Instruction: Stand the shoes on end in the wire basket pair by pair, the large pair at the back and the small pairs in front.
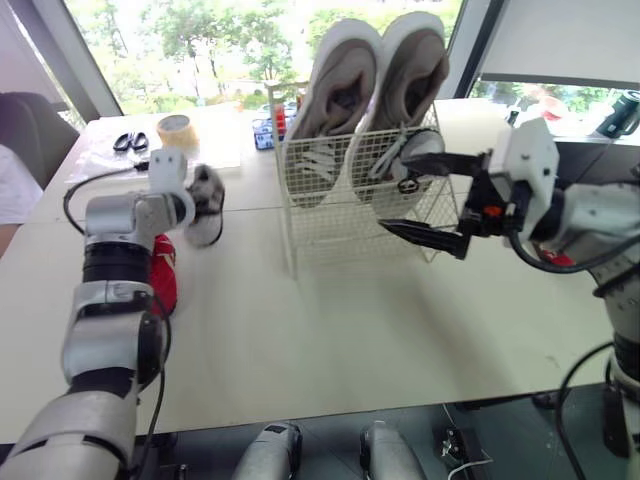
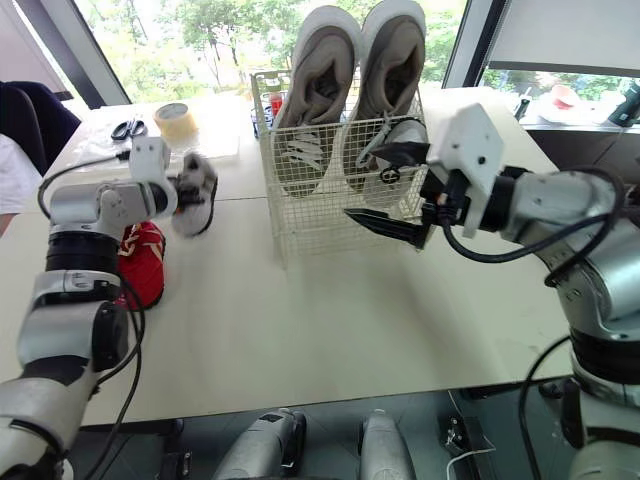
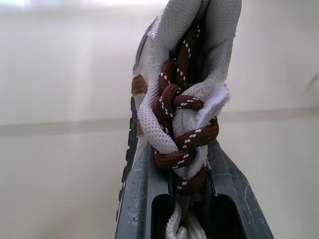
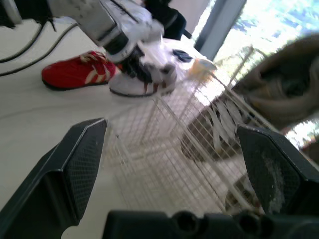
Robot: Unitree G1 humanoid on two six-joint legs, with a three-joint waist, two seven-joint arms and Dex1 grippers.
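Your left hand [image 3: 180,164], centre left, pinches a small shoe [image 1: 208,205] by its laces, likely to lower it upright. Right hand [image 4: 172,133] gapes beside the basket [image 1: 300,205]; large pair [image 1: 345,80] at back.

Pale table [image 1: 330,335] before sunlit windows [image 1: 200,40]

A large beige pair [image 1: 370,90] is stood on end, toes down, at the far side of the white wire basket [image 1: 330,215], a small grey shoe [image 1: 405,150] is seen at its near right, a small white shoe [image 1: 207,205] with brown laces is held to its left, and a red shoe [image 1: 163,272] is laid on its sole nearer and further left.
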